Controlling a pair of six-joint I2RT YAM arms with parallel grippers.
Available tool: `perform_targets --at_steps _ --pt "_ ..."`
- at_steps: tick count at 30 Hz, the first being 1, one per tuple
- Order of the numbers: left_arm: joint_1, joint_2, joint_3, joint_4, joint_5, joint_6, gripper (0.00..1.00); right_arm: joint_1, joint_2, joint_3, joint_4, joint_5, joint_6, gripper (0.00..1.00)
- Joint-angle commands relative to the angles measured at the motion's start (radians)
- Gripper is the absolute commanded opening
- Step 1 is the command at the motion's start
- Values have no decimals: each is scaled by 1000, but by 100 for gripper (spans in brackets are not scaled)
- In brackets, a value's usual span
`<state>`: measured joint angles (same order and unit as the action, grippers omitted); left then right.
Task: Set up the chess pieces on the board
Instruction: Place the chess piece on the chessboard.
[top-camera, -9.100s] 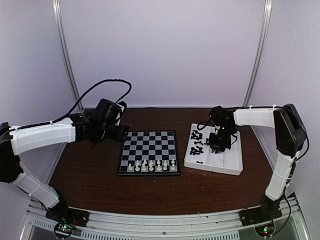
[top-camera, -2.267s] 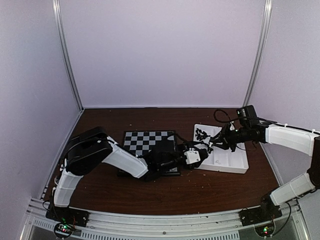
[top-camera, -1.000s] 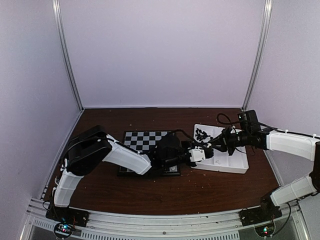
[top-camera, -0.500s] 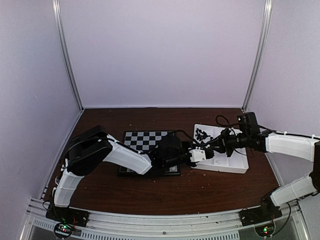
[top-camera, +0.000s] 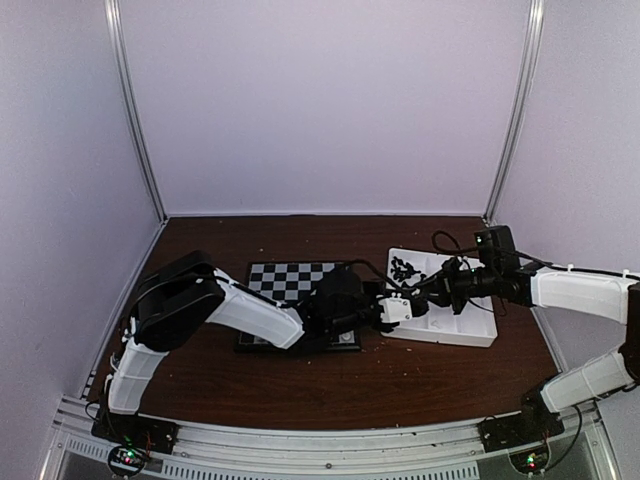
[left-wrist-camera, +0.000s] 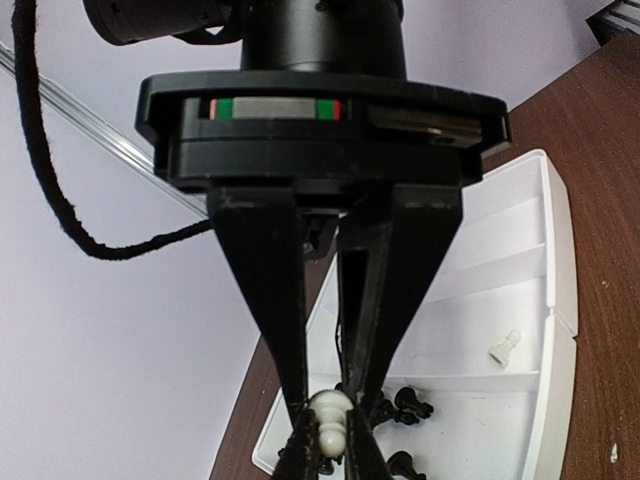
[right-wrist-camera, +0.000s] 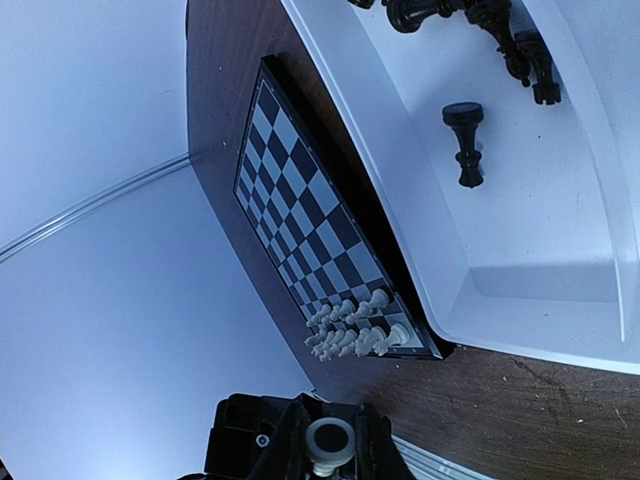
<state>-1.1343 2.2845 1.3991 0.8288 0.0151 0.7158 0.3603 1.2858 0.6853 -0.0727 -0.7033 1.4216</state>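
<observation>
Near edge of board: white chess pieces lined up. Mid-frame, over tray rim, left gripper and right gripper both pinch one white pawn. Looks like a handover. Next: right releases, left places it. Black pieces sit at the tray's far end.

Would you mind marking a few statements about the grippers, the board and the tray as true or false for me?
1. The left gripper is shut on a white pawn. True.
2. Black pieces stand on the board. False: only white pieces stand on it, grouped at one end; the black pieces lie in the tray.
3. A second white pawn lies loose in the tray. True.
4. In the top view, the tray sits to the left of the board. False: it sits to the board's right.
</observation>
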Motion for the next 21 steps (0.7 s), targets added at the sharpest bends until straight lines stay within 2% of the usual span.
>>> perform_targets --at_steps 1,5,7,12,15,18,19,21 --pt "-3 21 26 28 0 8 0 9 2 -25 69 -36 34 17" --pt "-3 19 20 44 0 11 0 9 0 -50 136 -36 64 21" --pt "-5 8 8 47 -1 10 0 7 -5 -50 143 -25 54 33" --pt "-8 -54 -70 83 -26 -29 0 -35 -33 -61 215 -11 16 57" --pt "-19 -126 -130 58 -37 -46 0 -63 -87 -26 104 34 -94 76" --pt "-36 -217 -193 3 -103 -68 0 -85 -142 32 -90 119 -253 95" --pt "-41 -249 -215 -18 -131 -88 0 -90 -159 47 -134 145 -308 99" --pt "-43 -336 -251 -121 -164 -135 0 -97 -169 76 -203 196 -431 100"
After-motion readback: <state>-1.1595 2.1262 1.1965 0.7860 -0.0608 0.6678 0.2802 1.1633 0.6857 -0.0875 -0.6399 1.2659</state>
